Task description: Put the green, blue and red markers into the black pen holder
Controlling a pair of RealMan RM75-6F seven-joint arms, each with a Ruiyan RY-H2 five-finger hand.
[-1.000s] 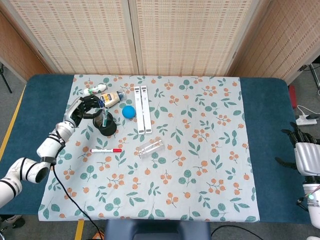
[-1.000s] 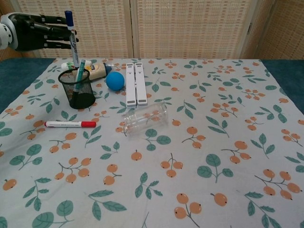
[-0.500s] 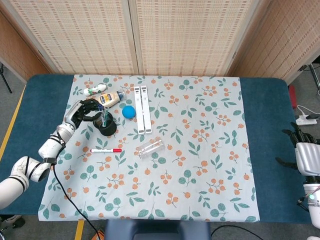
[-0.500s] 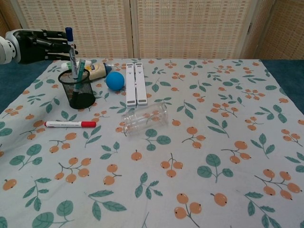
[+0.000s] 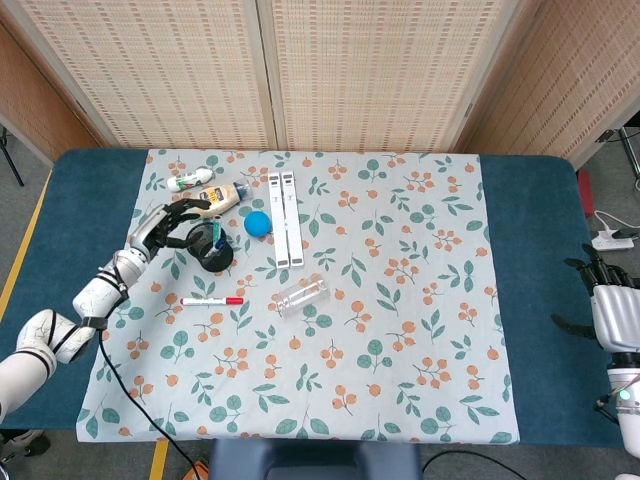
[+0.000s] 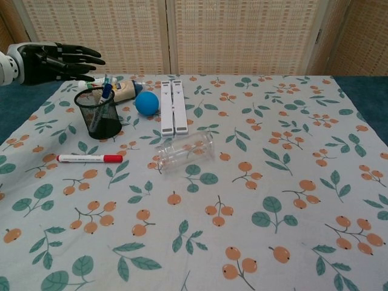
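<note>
Chest view gives me the black pen holder (image 6: 99,113) standing upright near the far left corner of the tablecloth (image 6: 254,242), with the blue marker (image 6: 104,96) and the green marker (image 6: 107,81) inside it, both leaning and poking above the rim (the green one is hard to separate from the bottle behind it). My left hand (image 6: 57,57) hovers above and to the left of the holder, fingers spread and straight, holding nothing. My right hand (image 5: 610,300) sits off the tablecloth by the right edge of the table (image 5: 540,300); I cannot tell how its fingers lie.

A squeeze bottle (image 6: 124,91) lies on its side just behind the holder, and a blue ball (image 6: 146,103) sits just right of it. Two white strips (image 6: 171,108) lie side by side beyond the ball, running front to back. A clear plastic cup (image 6: 183,152) lies tipped on its side nearer the middle.

The red marker (image 6: 90,158) lies flat on the cloth in front of the holder, its long axis running left to right, red cap toward the right.
</note>
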